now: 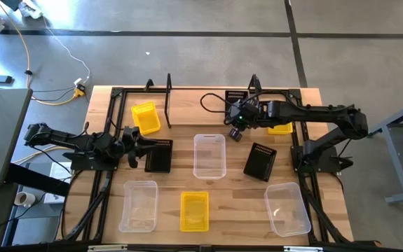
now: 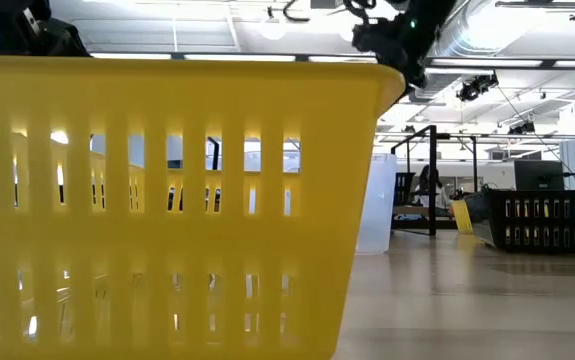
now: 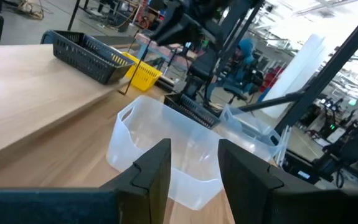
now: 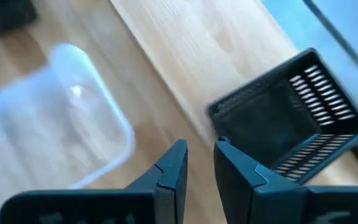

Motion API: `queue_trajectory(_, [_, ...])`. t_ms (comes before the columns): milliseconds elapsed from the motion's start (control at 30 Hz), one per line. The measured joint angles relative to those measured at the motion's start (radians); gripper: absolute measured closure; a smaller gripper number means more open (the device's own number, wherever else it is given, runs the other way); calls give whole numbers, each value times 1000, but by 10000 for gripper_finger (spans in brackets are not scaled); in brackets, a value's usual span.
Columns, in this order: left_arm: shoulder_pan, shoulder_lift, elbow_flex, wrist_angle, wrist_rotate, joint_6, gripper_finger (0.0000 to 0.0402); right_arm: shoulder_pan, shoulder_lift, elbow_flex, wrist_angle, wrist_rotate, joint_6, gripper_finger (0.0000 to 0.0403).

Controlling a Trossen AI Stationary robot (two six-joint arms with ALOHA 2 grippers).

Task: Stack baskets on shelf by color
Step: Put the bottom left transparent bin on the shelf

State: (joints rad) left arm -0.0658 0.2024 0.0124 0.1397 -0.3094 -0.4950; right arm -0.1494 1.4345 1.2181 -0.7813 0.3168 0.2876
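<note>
Black basket (image 4: 291, 118) just beyond the right gripper (image 4: 200, 158) (jaws slightly parted, grasping nothing).

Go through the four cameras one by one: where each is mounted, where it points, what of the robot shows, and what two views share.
High: overhead, straight down on the wooden tabletop; both arms in full.
Low: table height, looking level; the slotted yellow plastic basket fills it.
Left wrist: on the left arm, past the left gripper, toward the middle clear translucent bin.
Right wrist: on the right arm, past the right gripper, down at a black perforated basket.
Shared: left wrist and high both show that clear bin.
</note>
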Motion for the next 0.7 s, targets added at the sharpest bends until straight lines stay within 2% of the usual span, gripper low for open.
queue_trajectory(367, [0,0,0,-3,-30,-81,277,182,0,50,-4,22,302,336])
queue_trajectory(500, [0,0,0,-61,-43,-201,273,246,0,51,-5,72,387,336])
queue_trajectory(700, [0,0,0,-76,33,-410,235,324,0,51,-23,142,474,336])
